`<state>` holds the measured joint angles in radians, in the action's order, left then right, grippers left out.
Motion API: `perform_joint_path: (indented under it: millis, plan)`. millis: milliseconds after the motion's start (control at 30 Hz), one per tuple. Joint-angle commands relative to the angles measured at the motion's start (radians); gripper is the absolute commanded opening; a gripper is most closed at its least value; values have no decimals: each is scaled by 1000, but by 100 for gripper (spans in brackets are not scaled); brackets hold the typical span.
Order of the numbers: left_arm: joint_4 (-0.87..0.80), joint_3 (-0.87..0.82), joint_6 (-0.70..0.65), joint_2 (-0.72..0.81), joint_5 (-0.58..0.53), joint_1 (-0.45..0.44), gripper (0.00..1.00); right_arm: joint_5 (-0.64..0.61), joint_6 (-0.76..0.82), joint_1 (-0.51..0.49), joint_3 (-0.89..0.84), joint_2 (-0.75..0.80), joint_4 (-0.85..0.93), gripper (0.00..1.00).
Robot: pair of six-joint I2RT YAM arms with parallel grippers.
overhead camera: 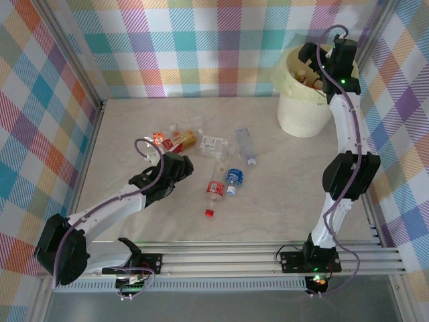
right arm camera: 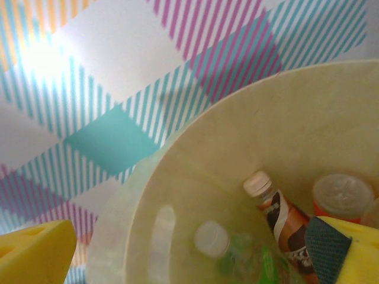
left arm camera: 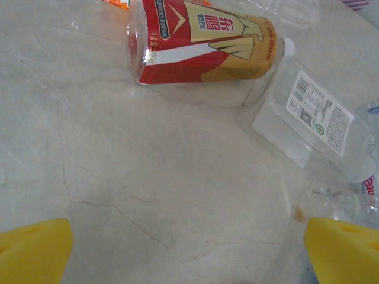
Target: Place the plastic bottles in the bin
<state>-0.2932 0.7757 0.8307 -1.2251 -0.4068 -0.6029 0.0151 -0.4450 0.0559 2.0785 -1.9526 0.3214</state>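
Several plastic bottles lie mid-table: a red-and-gold labelled one (overhead camera: 182,139) (left arm camera: 204,41), a clear one with a white label (overhead camera: 214,144) (left arm camera: 314,121), another clear one (overhead camera: 246,145), a blue-labelled one (overhead camera: 233,179) and a red-labelled one (overhead camera: 214,190). My left gripper (overhead camera: 175,161) (left arm camera: 189,260) hovers low just short of them, open, with bare table between its yellow fingers (left arm camera: 32,248). The cream bin (overhead camera: 305,104) (right arm camera: 177,177) stands at the back right. My right gripper (overhead camera: 315,64) (right arm camera: 189,260) hangs open over it. Inside lie a brown-labelled bottle (right arm camera: 284,219), a green one (right arm camera: 216,242) and an orange one (right arm camera: 342,198).
The red-labelled bottle's capped end lies near the front of the pale marble-look table (overhead camera: 301,174). Checked cloth walls (overhead camera: 201,47) close in the back and both sides. An aluminium rail (overhead camera: 234,258) runs along the near edge by the arm bases.
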Motion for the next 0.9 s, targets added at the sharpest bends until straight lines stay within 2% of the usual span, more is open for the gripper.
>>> perform_joint_path:
  millis: [0, 133, 333, 467, 567, 767, 867]
  plan:
    - [-42, 59, -40, -31, 44, 33, 100, 112, 51, -11, -107, 114, -70, 100]
    - [-67, 112, -53, -81, 62, 77, 100, 241, 66, -18, -291, 244, -130, 100]
    - [-90, 205, -146, -147, 57, 162, 100, 470, 61, -49, -622, 453, -298, 100]
    - [-48, 233, -192, -201, 146, 229, 100, 473, 75, -120, -836, 599, -372, 100]
    - [-43, 266, -231, -246, 163, 255, 100, 484, 77, -180, -952, 679, -394, 100]
    - [46, 350, -345, -347, 199, 316, 100, 549, 67, -248, -1066, 764, -354, 100]
    - [112, 393, -381, -422, 228, 344, 100, 529, 78, -251, -1072, 775, -307, 100]
